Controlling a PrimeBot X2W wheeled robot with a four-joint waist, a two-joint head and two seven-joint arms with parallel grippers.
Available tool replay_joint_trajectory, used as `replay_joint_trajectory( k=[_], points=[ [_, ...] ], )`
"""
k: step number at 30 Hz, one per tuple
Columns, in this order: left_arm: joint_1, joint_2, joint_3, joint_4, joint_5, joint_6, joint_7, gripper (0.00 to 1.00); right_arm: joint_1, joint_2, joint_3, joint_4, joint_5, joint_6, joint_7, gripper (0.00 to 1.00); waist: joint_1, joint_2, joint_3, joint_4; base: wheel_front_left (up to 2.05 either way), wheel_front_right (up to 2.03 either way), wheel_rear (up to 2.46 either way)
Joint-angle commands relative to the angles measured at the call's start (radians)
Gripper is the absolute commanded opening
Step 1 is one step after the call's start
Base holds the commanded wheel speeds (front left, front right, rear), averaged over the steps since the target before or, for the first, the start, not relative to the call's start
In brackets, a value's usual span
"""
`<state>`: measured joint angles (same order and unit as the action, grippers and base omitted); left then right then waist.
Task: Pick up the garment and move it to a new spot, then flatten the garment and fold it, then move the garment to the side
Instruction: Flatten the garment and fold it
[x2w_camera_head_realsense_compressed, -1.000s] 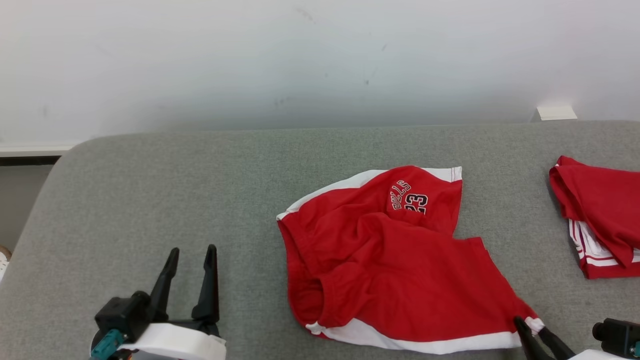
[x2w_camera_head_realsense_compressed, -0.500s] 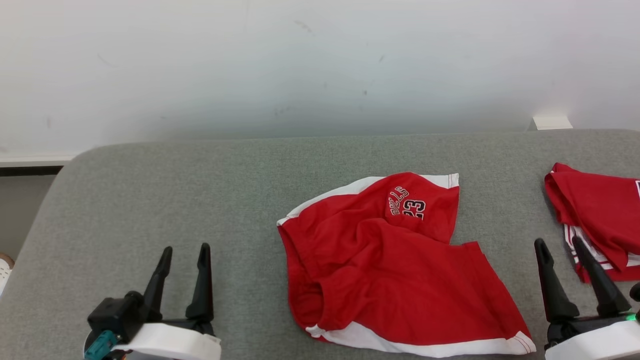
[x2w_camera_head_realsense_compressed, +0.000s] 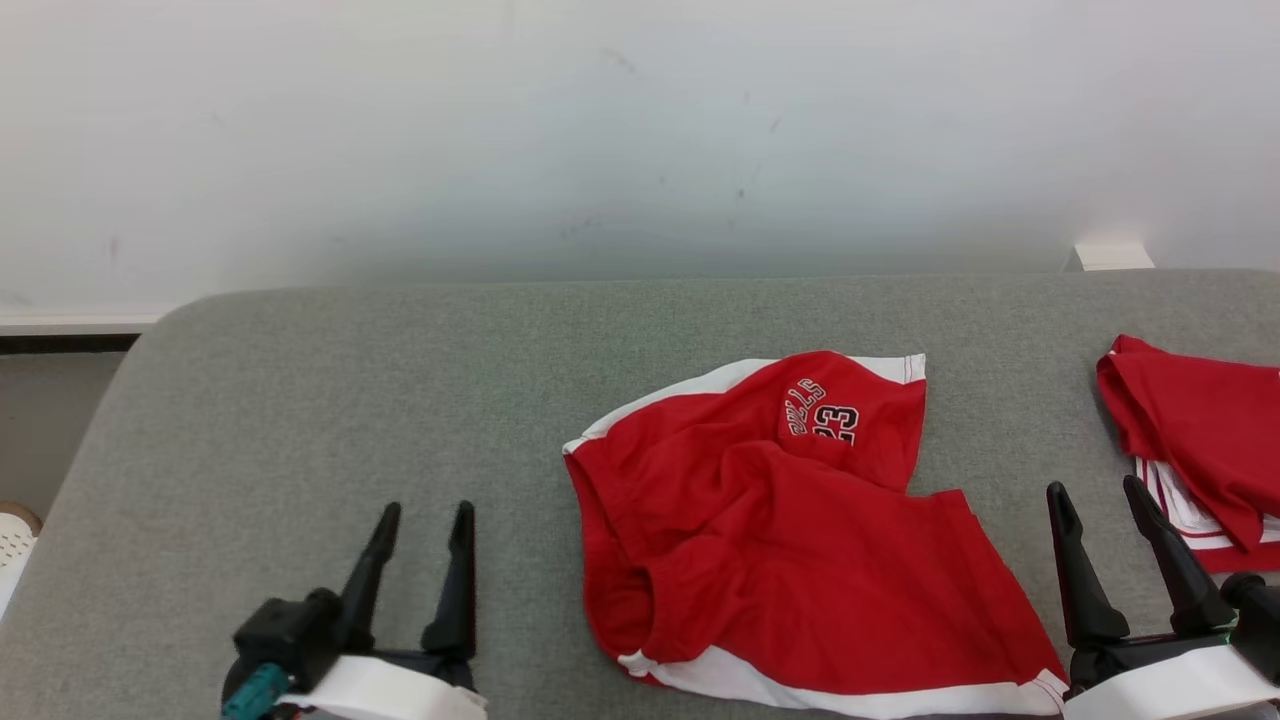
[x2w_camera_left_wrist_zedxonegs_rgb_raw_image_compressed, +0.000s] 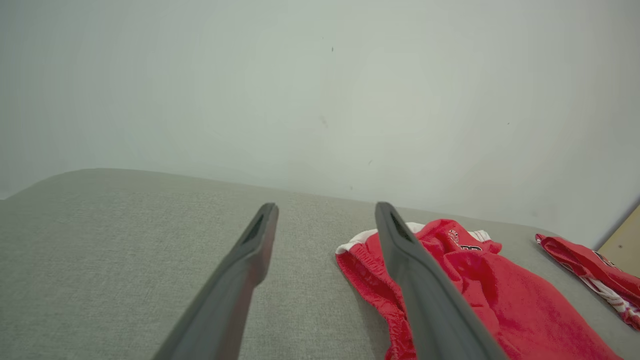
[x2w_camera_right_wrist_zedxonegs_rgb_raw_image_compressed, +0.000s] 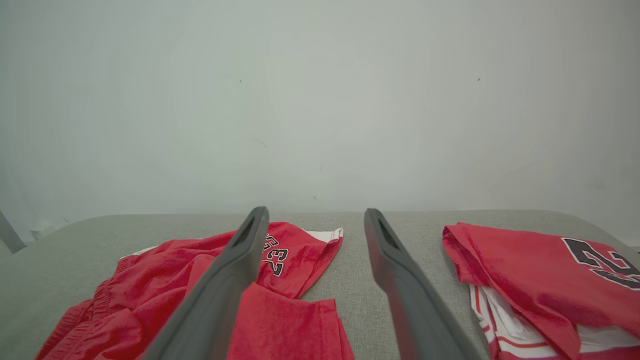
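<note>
Head view: a pair of red shorts (x2w_camera_head_realsense_compressed: 800, 560) with white hems and a black "23" lies rumpled on a grey padded surface (x2w_camera_head_realsense_compressed: 350, 400); it sits between the two hands, well to the right of the left hand (x2w_camera_head_realsense_compressed: 428, 510) and just to the left of the right hand (x2w_camera_head_realsense_compressed: 1094, 487); the near white hem corner ends close beside the right hand's base; both hands are released, fingers spread, grasping nothing; a second red garment (x2w_camera_head_realsense_compressed: 1200, 450) lies just to the right of the right hand, apart from the shorts; a plain pale wall (x2w_camera_head_realsense_compressed: 600, 130) stands beyond.

Left wrist view: the left hand (x2w_camera_left_wrist_zedxonegs_rgb_raw_image_compressed: 326, 207) hovers spread over bare surface (x2w_camera_left_wrist_zedxonegs_rgb_raw_image_compressed: 125, 240); the shorts (x2w_camera_left_wrist_zedxonegs_rgb_raw_image_compressed: 475, 280) lie ahead and to its right, partly behind its right finger; the second garment (x2w_camera_left_wrist_zedxonegs_rgb_raw_image_compressed: 585, 262) is farther right.

Right wrist view: the right hand (x2w_camera_right_wrist_zedxonegs_rgb_raw_image_compressed: 316, 211) is spread above a grey strip of surface (x2w_camera_right_wrist_zedxonegs_rgb_raw_image_compressed: 360, 270); the shorts (x2w_camera_right_wrist_zedxonegs_rgb_raw_image_compressed: 150, 280) lie to its left, the second garment (x2w_camera_right_wrist_zedxonegs_rgb_raw_image_compressed: 530, 270) to its right.

Judgement: the shorts look set down in their spot but not yet flat, one leg slumped across the other, so flattening seems the step in hand; the next move likely calls for each hand to reach inward, pinch an outer edge of the shorts, and draw the cloth apart and smooth; the right hand must avoid catching the neighbouring garment.
</note>
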<state>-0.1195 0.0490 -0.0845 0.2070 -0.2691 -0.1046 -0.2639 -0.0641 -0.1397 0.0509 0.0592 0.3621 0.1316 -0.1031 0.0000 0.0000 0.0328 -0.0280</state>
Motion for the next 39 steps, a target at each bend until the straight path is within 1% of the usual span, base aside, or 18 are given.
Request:
replay_joint_trajectory(
  k=[1, 4, 6, 8, 10, 13, 15, 19, 21, 25, 29, 30, 31, 32, 34, 39],
  points=[
    [-0.003, 0.003, -0.034, 0.013, 0.008, -0.009, 0.0, 1.0, -0.012, -0.009, -0.009, 0.007, 0.004, -0.002, -0.007, 1.0, 0.0, 0.0, -0.004, 0.0, 0.0, 0.0, 0.0],
    [-0.018, 0.013, -0.109, 0.037, 0.008, -0.019, 0.024, 1.0, -0.01, -0.013, -0.022, 0.017, 0.005, -0.002, -0.008, 1.0, 0.0, 0.0, -0.01, -0.002, 0.0, 0.0, 0.0],
    [-0.024, 0.029, -0.177, 0.046, -0.007, -0.024, 0.07, 1.0, -0.006, -0.014, -0.031, 0.022, 0.004, -0.002, -0.009, 1.0, 0.0, 0.0, -0.014, -0.005, 0.0, 0.0, 0.0],
    [-0.031, 0.065, -0.291, 0.04, -0.035, -0.026, 0.134, 1.0, -0.003, -0.018, -0.04, 0.027, 0.007, -0.002, -0.008, 1.0, 0.0, 0.0, -0.016, -0.012, 0.0, 0.0, 0.0],
    [-0.038, 0.111, -0.394, 0.024, -0.094, -0.025, 0.199, 1.0, 0.001, -0.018, -0.047, 0.03, 0.007, -0.002, -0.008, 1.0, 0.0, 0.0, -0.017, -0.02, 0.0, 0.0, 0.0],
    [-0.06, 0.183, -0.503, 0.008, -0.18, -0.024, 0.282, 1.0, 0.001, -0.017, -0.053, 0.033, 0.009, -0.002, -0.008, 1.0, 0.0, 0.0, -0.012, -0.032, 0.0, 0.0, 0.0],
    [-0.084, 0.221, -0.555, 0.01, -0.213, -0.025, 0.325, 1.0, -0.003, -0.014, -0.054, 0.037, 0.008, -0.002, -0.01, 1.0, 0.0, 0.0, -0.005, -0.043, 0.0, 0.0, 0.0],
    [-0.133, 0.276, -0.617, 0.038, -0.244, -0.025, 0.38, 1.0, -0.012, -0.007, -0.05, 0.047, 0.009, -0.002, -0.012, 1.0, 0.0, 0.0, 0.01, -0.065, 0.0, 0.0, 0.0],
    [-0.157, 0.289, -0.64, 0.058, -0.248, -0.025, 0.393, 1.0, -0.016, -0.004, -0.048, 0.051, 0.009, -0.002, -0.012, 1.0, 0.0, 0.0, 0.017, -0.075, 0.0, 0.0, 0.0],
    [-0.201, 0.306, -0.668, 0.113, -0.248, -0.025, 0.399, 1.0, -0.019, -0.003, -0.047, 0.064, 0.012, -0.002, -0.012, 1.0, 0.0, 0.0, 0.025, -0.088, 0.0, 0.0, 0.0],
    [-0.22, 0.306, -0.682, 0.158, -0.251, -0.025, 0.397, 1.0, -0.022, -0.001, -0.043, 0.074, 0.013, -0.002, -0.016, 1.0, 0.0, 0.0, 0.026, -0.092, 0.0, 0.0, 0.0],
    [-0.224, 0.305, -0.685, 0.17, -0.256, -0.025, 0.395, 0.53, -0.022, -0.001, -0.043, 0.078, 0.014, -0.002, -0.016, 1.0, 0.0, 0.0, 0.025, -0.092, 0.0, 0.0, 0.0],
    [-0.226, 0.304, -0.686, 0.18, -0.261, -0.025, 0.392, 0.28, -0.022, 0.0, -0.043, 0.081, 0.014, -0.002, -0.016, 1.0, 0.0, 0.0, 0.023, -0.092, 0.0, 0.0, 0.0],
    [-0.226, 0.302, -0.684, 0.189, -0.267, -0.025, 0.386, 0.0, -0.02, 0.0, -0.044, 0.084, 0.014, -0.002, -0.017, 1.0, 0.0, 0.0, 0.022, -0.091, 0.0, 0.0, 0.0],
    [-0.218, 0.298, -0.681, 0.198, -0.29, -0.025, 0.376, 0.0, -0.015, -0.001, -0.048, 0.086, 0.015, -0.002, -0.018, 1.0, 0.0, 0.0, 0.02, -0.085, 0.0, 0.0, 0.0],
    [-0.195, 0.312, -0.654, 0.196, -0.346, -0.025, 0.333, 0.0, -0.011, -0.01, -0.047, 0.093, 0.017, -0.002, -0.019, 1.0, 0.0, 0.0, 0.019, -0.064, 0.0, 0.0, 0.0]
  ],
)
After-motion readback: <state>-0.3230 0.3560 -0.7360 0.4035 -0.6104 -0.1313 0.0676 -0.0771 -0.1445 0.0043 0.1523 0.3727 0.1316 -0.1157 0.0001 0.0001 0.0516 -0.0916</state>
